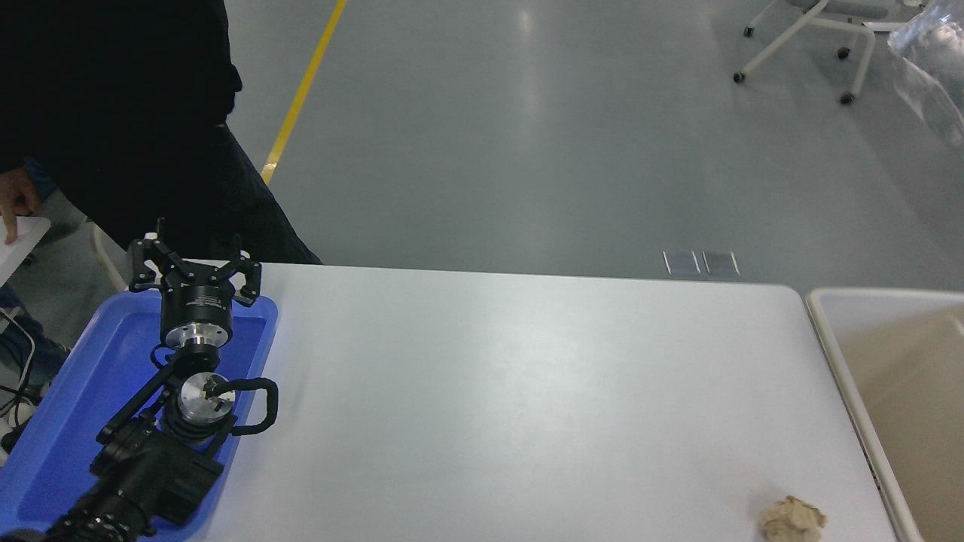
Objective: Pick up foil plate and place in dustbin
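- Your left gripper (194, 267) hangs over the far end of the blue plastic tray (56, 421) at about nine o'clock in the head view, fingers spread wide apart, holding nothing and touching nothing that you can see.
- Its black arm (143, 459) runs in from seven o'clock, with bare metal discs at the wrist joints and a looped black cable beside them.
- Your right gripper does not show in this view at all.
- Look for the foil plate and you will find no sign of it on the tabletop or in the visible part of the bin.
- Your dustbin (843, 361) stands at four o'clock, just off the table's right edge: a big beige rectangular plastic bin with a pale cream rim, cut off by the picture's edge.
- Your white table (512, 391) is smooth, slightly glossy, with rounded corners.
- At five o'clock, near the table's near right corner and close to the bin's rim, lies a small crumpled tan paper wad (791, 519).
- A person (113, 113) in dark clothes stands at eleven o'clock beyond the tray, one hand (15, 203) at the left edge.
- Out on the grey floor you see a yellow line (301, 94) at eleven o'clock and a wheeled chair base (813, 38) at one o'clock.
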Controlling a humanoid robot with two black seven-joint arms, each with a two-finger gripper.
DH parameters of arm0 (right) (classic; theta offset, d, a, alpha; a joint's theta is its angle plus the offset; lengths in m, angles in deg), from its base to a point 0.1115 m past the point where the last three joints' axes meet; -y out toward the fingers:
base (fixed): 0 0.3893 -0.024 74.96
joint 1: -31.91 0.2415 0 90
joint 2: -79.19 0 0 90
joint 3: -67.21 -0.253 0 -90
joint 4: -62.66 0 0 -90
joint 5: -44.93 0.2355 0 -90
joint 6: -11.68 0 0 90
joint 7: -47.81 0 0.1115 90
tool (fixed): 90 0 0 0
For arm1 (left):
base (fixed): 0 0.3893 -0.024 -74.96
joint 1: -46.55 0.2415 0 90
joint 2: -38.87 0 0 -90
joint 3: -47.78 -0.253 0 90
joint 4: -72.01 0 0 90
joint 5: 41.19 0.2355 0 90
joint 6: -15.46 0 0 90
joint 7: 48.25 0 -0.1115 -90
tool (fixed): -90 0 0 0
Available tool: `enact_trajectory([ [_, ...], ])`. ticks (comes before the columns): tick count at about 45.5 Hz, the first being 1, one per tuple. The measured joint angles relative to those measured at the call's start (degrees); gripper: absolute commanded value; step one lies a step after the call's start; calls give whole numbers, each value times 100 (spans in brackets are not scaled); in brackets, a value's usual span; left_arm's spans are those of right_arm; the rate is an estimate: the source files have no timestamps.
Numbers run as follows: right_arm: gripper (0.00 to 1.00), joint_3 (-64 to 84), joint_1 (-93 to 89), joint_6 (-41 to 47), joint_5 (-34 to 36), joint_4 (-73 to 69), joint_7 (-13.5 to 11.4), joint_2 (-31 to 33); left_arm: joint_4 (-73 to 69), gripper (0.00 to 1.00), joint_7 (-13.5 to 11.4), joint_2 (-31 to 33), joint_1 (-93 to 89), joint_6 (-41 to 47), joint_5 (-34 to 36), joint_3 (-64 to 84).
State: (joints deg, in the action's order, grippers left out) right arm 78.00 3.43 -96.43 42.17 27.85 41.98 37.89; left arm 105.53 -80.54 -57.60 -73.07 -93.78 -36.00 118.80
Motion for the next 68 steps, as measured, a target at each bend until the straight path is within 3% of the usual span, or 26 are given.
enact_trajectory([
  [14,0,-862,-1440,529,45,2131,144,-1080,0,99,0,1,0,0,1,0],
  [34,0,-1550,-2656,671,66,3001,326,-2071,-2,99,4,4,0,0,0,0],
  [68,0,-2008,-3354,771,71,3197,436,-2370,-3,99,-3,5,0,4,0,0],
])
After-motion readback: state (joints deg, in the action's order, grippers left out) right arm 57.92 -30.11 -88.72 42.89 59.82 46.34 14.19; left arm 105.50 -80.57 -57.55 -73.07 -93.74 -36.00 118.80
